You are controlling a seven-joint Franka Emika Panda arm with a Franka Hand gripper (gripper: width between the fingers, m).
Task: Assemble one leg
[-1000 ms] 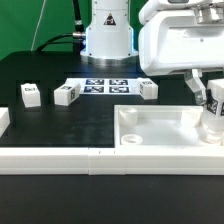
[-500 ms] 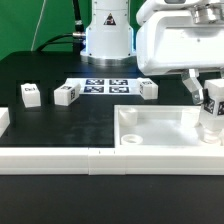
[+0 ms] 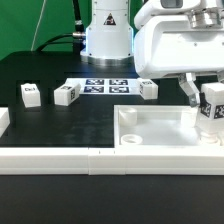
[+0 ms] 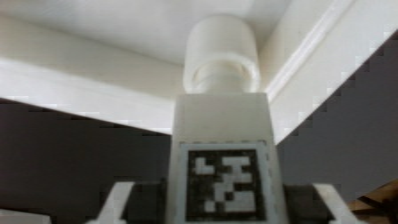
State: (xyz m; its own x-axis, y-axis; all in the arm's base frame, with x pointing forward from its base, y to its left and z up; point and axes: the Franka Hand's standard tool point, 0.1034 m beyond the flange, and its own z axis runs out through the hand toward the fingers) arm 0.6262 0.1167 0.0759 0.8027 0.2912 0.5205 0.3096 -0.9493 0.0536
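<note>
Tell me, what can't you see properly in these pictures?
- Whether the held leg has its tip in a hole: in the exterior view, the wall of the tray hides it. In the wrist view, the leg itself covers it.
- Fingers: in the wrist view, the picture's edge cuts off nearly all of them.
- White piece: the exterior view's left edge cuts it off.

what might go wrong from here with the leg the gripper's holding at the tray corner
1. The gripper pinches the small white stubby plastic leg at its tagged end; pressing down might tilt it or let it slip.
2. The leg's round tip is at a corner of the large white square tray-like part, whose hole there is hidden, so it may miss and jam.
</note>
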